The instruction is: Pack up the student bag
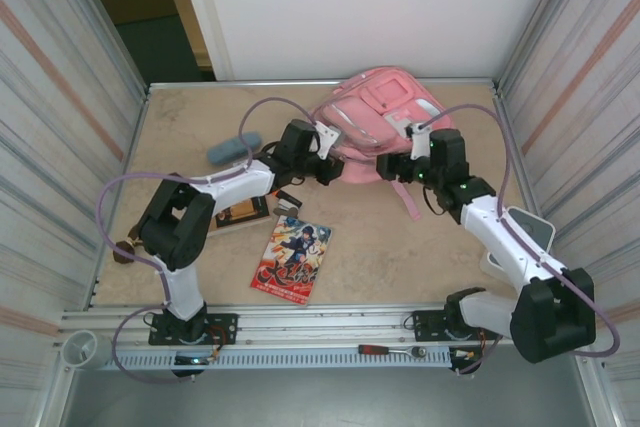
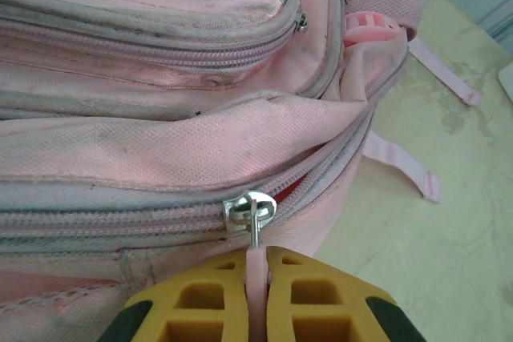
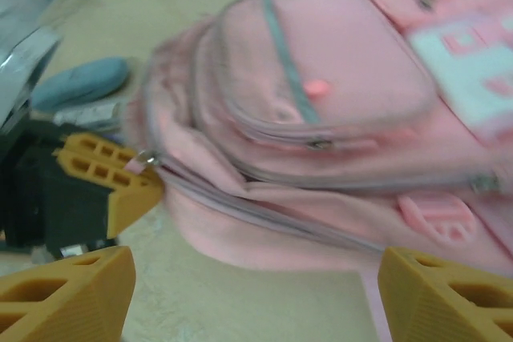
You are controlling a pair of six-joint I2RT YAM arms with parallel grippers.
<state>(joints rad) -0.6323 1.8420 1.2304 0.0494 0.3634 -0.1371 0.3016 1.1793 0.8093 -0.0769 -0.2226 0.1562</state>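
Pinching the zip pull (image 2: 255,278), left pincer (image 2: 256,258) sits right at the bag (image 2: 160,142); right pincer (image 3: 252,278) gapes wide, bag just ahead, untouched. Risk: unbraced bag drags along, or thin pull slips out.

Student bag (image 1: 375,107) crowds the back; table (image 1: 400,257) centre free.

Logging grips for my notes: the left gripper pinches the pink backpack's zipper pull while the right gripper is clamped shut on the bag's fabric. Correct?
Not quite. The right gripper is open, fingers spread and gripping nothing, as the right wrist view shows. The left gripper does pinch the pink backpack by its zipper pull.
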